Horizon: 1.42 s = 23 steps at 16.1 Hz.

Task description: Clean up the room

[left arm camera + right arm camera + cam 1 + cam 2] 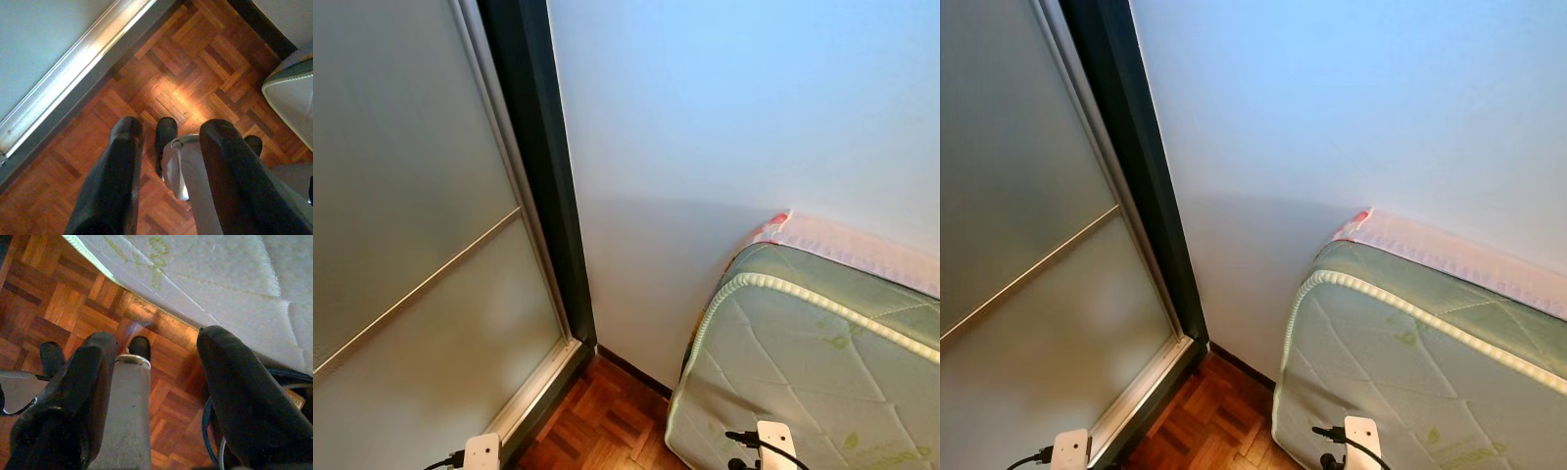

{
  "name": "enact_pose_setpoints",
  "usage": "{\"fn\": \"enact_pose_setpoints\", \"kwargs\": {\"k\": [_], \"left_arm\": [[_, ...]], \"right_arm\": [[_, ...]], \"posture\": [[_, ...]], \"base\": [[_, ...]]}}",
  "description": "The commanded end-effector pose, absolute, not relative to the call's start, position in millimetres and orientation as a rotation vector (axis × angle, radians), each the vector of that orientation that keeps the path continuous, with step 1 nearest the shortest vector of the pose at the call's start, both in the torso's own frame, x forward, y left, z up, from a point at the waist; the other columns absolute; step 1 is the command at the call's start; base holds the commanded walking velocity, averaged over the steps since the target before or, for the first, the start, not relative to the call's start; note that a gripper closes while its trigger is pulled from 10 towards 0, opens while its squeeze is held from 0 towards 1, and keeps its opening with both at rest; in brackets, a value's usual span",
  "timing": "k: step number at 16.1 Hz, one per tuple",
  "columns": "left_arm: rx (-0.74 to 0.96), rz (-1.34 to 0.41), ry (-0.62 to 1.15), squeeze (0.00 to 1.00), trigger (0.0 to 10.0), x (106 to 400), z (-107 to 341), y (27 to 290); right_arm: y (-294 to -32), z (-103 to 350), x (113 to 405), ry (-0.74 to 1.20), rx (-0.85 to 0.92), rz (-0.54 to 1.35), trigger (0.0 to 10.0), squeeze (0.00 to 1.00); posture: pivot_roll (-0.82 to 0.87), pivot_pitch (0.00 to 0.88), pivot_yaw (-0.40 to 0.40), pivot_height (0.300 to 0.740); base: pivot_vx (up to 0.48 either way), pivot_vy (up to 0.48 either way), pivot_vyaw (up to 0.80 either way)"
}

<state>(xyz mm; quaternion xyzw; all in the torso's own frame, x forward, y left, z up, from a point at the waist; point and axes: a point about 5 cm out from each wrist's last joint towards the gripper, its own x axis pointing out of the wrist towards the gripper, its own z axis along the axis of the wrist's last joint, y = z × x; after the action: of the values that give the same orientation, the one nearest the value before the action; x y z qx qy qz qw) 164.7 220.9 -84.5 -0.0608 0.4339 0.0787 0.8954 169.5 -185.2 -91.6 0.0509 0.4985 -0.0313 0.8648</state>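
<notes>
Here both arms hang idle; left gripper (168,171) and right gripper (156,396) spread wide, holding nothing; mattress (803,372) lies right-forward, nearer the right arm.

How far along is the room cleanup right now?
Nothing visible looks tidied yet. Nothing is in hand: the left claw and right claw hang open above the parquet floor. The robot faces a wall corner between a sliding door and a mattress.

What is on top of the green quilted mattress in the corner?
A pink layer of bedding lies along the top of the mattress, against the white wall. Whatever lies further along the top is outside the picture.
</notes>
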Motion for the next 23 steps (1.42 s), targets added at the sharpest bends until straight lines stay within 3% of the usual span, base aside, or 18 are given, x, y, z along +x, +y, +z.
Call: {"fn": "enact_pose_setpoints", "kwargs": {"k": [1,5,8,11,15,18,20,23], "left_arm": [[-0.077,0.088,0.865,0.00,10.0,181.6,-77.2,216.9],[-0.073,0.092,0.863,0.00,10.0,182.1,-76.8,217.9],[-0.063,0.093,0.867,0.00,10.0,182.5,-76.6,218.2],[-0.071,0.094,0.863,0.00,10.0,182.6,-76.6,217.9],[-0.078,0.094,0.857,0.00,10.0,183.4,-76.1,217.5],[-0.088,0.092,0.851,0.00,10.0,183.5,-76.0,216.9],[-0.088,0.091,0.852,0.00,10.0,183.4,-76.2,216.8],[-0.083,0.087,0.850,0.00,10.0,184.3,-75.5,217.6]], "right_arm": [[-197.1,-89.8,167.9,0.981,0.276,-0.149,10.0,0.00],[-173.7,-92.3,168.9,0.988,0.286,-0.123,10.0,0.00],[-169.2,-93.4,167.0,0.990,0.291,-0.118,10.0,0.00],[-181.6,-94.6,160.3,0.988,0.292,-0.130,10.0,0.00],[-218.8,-89.4,157.4,0.973,0.293,-0.165,10.0,0.00],[-227.7,-86.9,159.3,0.968,0.295,-0.189,10.0,0.00],[-223.7,-86.8,162.3,0.967,0.299,-0.193,10.0,0.00],[-196.2,-87.3,174.1,0.959,0.328,-0.175,10.0,0.00]], "posture": [[0.03,0.022,-0.017,0.740],[0.03,0.023,-0.018,0.740],[0.03,0.022,-0.019,0.740],[0.03,0.022,-0.021,0.740],[0.03,0.024,-0.023,0.740],[0.03,0.026,-0.024,0.740],[0.03,0.026,-0.023,0.740],[0.03,0.025,-0.019,0.740]], "base": [[-0.292,0.000,0.00],[-0.441,0.000,0.00],[0.000,0.000,0.00],[0.000,0.000,0.00],[0.000,0.000,0.00],[0.000,0.000,0.00],[0.000,0.000,0.00],[0.000,0.000,0.00]]}}
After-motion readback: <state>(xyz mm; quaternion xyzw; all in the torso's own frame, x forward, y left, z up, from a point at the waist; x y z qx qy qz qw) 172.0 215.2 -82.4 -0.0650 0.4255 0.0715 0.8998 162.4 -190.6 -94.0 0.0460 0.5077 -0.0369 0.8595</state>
